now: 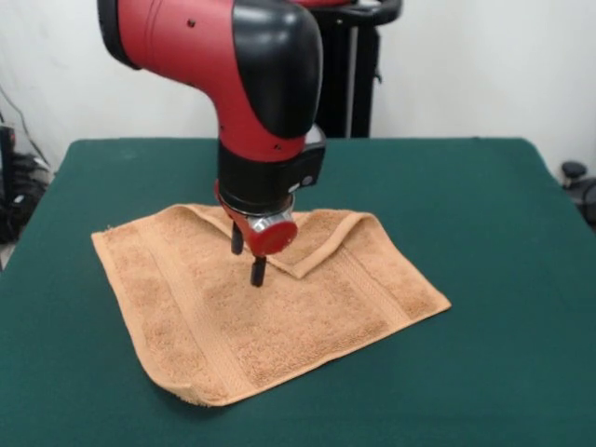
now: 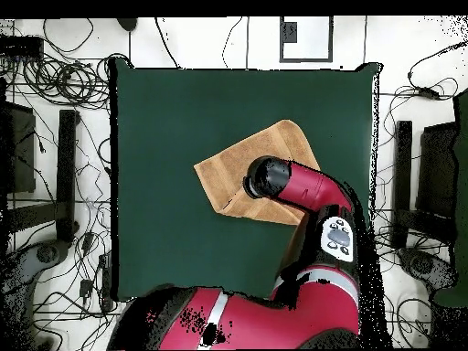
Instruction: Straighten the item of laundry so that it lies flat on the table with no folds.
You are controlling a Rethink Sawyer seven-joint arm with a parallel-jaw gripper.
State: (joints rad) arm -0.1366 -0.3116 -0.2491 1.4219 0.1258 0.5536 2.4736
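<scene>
Towel [image 1: 270, 317] lying spread across the middle of the green desk [image 1: 484, 205], mostly flat already, but with the far edge flopped back over itself, making a pointed flap right below the arm. Near corner also curling up a bit off the felt. Looking like mid-job: most of the cloth smoothed, that one folded flap still needing undoing. Red arm [image 1: 233, 56] reaching down over the fold, claw [image 1: 253, 265] hovering at or just touching the cloth beside the flap's tip. Claw open, both fingers showing under the wrist. Guessing next move calling for pinching that flap's point and dragging it back toward the far side to unfold.
</scene>
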